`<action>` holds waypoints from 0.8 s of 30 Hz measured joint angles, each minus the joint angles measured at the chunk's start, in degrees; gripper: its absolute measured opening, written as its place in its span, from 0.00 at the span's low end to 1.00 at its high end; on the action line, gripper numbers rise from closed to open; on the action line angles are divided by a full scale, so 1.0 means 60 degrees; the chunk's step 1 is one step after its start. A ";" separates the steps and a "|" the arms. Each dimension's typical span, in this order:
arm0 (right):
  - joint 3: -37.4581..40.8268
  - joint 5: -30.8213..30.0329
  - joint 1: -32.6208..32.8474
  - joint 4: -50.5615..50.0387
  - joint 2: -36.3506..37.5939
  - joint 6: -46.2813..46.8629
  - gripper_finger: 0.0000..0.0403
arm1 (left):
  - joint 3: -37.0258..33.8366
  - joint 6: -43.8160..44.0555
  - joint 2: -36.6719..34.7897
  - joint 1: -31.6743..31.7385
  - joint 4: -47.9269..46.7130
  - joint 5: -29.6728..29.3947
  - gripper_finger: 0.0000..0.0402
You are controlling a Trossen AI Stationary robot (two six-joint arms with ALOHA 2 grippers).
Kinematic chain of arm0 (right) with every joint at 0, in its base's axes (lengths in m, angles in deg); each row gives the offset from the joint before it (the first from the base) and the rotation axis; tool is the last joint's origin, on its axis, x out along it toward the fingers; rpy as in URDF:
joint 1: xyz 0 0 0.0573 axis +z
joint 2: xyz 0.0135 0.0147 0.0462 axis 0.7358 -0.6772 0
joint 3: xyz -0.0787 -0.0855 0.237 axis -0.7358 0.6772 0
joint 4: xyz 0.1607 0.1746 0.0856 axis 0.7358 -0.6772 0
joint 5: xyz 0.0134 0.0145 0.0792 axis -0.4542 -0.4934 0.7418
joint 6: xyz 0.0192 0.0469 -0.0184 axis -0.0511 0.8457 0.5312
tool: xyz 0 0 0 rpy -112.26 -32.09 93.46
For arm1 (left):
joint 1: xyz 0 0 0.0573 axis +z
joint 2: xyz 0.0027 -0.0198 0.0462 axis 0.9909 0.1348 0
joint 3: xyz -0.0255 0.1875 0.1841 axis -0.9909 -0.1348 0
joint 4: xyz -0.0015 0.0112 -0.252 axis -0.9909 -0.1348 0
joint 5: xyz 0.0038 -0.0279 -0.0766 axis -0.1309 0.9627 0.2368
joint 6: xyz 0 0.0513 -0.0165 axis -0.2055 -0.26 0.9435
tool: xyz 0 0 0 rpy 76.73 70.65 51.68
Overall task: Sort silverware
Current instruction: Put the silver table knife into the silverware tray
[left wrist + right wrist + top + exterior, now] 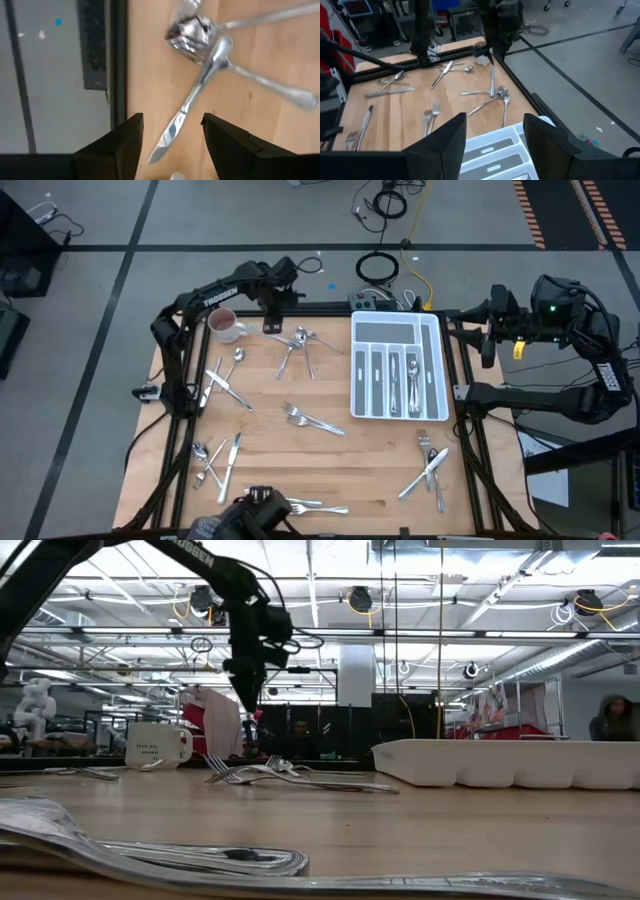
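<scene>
Left gripper [272, 323] open above knife [172, 127] | wooden table [330, 470] | grey floor [200, 220]

The tray [398, 367] sits on the right side of the table [330, 460]. The mug [224, 326] stands far left. Silverware [312, 420] lies scattered between and in front.
</scene>
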 joint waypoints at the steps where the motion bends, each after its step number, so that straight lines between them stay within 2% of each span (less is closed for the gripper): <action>1: 0.0000 -0.0010 0.0000 0.0050 -0.0012 0.0029 0.47 | -0.0201 -0.0224 0.0000 0.0052 0.0081 0.0096 0.53; 8: 0.0000 -0.0012 0.0000 0.0120 -0.0116 0.0033 0.47 | -0.1555 -0.1786 0.0000 0.0096 0.0993 0.0208 0.53; 13: 0.0000 -0.0010 0.0000 0.0122 -0.0275 0.0033 0.47 | -0.2286 -0.2051 0.0000 0.0094 0.1997 0.0398 0.53; 18: 0.0000 -0.0011 0.0000 0.0121 -0.0458 -0.0113 0.47 | -0.2760 -0.2430 0.0081 0.0094 0.2725 0.0451 0.53; 24: 0.0000 -0.0483 0.0000 0.0118 -0.0650 -0.0207 0.47 | -0.2851 -0.2572 0.0684 0.0069 0.2600 0.0638 0.53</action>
